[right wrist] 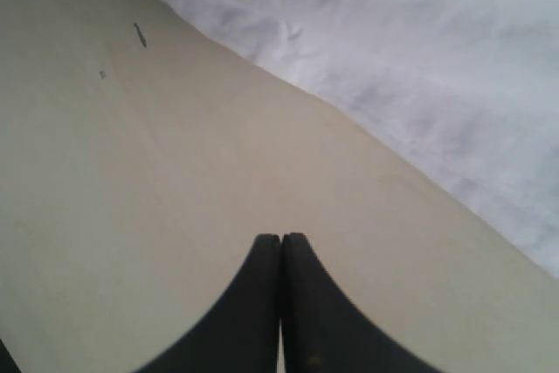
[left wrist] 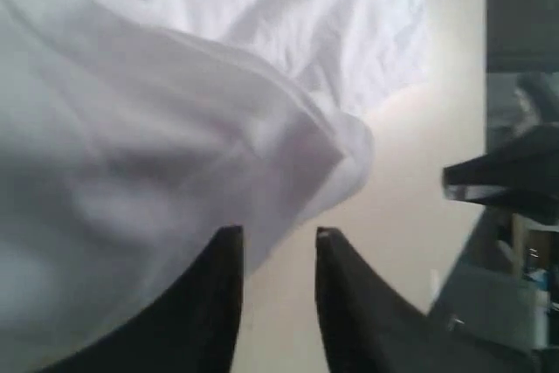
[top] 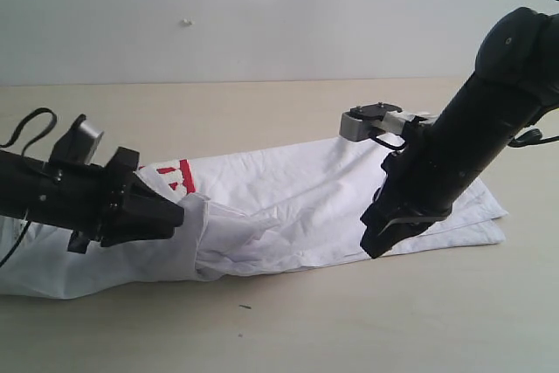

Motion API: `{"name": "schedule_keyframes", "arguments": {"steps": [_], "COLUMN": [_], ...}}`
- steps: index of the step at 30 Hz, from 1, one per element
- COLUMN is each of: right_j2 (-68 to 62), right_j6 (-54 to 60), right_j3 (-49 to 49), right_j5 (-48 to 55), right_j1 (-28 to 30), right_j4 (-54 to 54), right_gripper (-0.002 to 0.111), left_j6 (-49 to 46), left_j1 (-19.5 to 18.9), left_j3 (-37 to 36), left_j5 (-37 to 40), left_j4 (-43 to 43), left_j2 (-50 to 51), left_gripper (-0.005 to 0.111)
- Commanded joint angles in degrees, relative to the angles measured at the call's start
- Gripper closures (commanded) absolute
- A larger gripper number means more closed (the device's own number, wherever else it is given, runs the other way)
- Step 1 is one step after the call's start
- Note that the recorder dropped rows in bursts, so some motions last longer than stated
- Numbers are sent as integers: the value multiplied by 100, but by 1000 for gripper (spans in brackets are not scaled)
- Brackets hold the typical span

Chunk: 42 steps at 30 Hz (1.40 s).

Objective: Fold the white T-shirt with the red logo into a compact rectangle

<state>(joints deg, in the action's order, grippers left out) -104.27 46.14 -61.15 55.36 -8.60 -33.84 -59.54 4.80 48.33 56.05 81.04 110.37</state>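
Shirt (top: 297, 189) lies part-folded across the table (top: 262, 329), bunched at left by the logo (top: 179, 176). It looks soft, light and limp, so pinch hem edges. Left gripper (left wrist: 278, 255) has jaws apart, seemingly touching the bunch; right gripper (right wrist: 280, 251) has jaws together, empty.

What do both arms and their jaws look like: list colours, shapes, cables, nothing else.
Both arms are matte black. The left arm is slim with a black cable looping off it. The right arm is thicker, with a rounded top joint and a silver-grey bracket. The jaws are black, tapering to narrow tips. No markings show.
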Motion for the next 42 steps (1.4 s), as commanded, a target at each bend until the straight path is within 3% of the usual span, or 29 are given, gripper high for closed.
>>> {"name": "schedule_keyframes", "arguments": {"steps": [1,7,12,15,19,21,26,32,37,42], "right_j2": [50,50,-89,-395,-833,-964,-1072,-1072,-888,-491], "right_j6": [-74,-1983,-2196,-2490,-3780,-3657,-2876,-1764,-1614,-1614], "right_j3": [15,15,15,15,15,15,15,15,15,15], "right_j5": [-403,-1798,-2698,-2890,-2925,-2609,-1476,-207,-266,-494], "right_j1": [-5,-5,-5,-5,-5,-5,-5,-5,-5,-5], "right_j4": [265,1513,1922,2408,3622,3632,3347,2214,1939,1927], "right_gripper": [108,108,108,108,108,108,108,108,108,108], "left_j6": [88,150,150,150,139,139,116,115,115,106], "left_j1": [373,448,448,448,283,-3,-293,-304,-339,-625], "left_j3": [-22,-22,-22,-22,1,27,76,357,547,584], "left_j5": [-1161,-2127,-2367,-2509,-2733,-2693,-2564,-1783,-848,-651], "left_j4": [89,68,-8,-8,52,63,29,38,21,-10], "left_j2": [35,35,194,361,350,350,350,350,227,-313], "left_gripper": [63,61,61,61,61,61,61,61,61,61]}}
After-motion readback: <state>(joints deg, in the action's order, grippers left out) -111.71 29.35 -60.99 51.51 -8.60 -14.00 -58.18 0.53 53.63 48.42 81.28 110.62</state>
